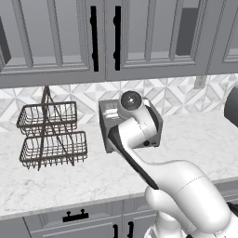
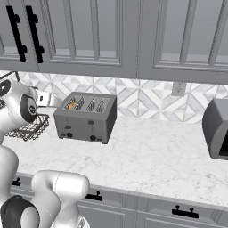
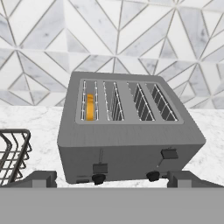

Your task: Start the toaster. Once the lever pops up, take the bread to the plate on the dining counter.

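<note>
The grey four-slot toaster (image 3: 127, 140) stands on the marble top against the tiled wall, also seen in the right base view (image 2: 87, 118) and half hidden behind my arm in the left base view (image 1: 108, 122). The bread (image 3: 89, 107) sits low in the leftmost slot (image 2: 71, 104), only its orange crust showing. The left black lever (image 3: 100, 168) sits lower on the front than the right lever (image 3: 169, 153). My gripper (image 3: 112, 179) is open in front of the toaster, a little apart from it, holding nothing. The plate and the dining counter are out of view.
A two-tier wire basket (image 1: 51, 135) stands left of the toaster, close to it (image 3: 11, 153). A dark appliance (image 2: 218, 129) sits at the far right of the marble top (image 2: 147, 153). Grey wall cabinets (image 2: 111, 35) hang overhead.
</note>
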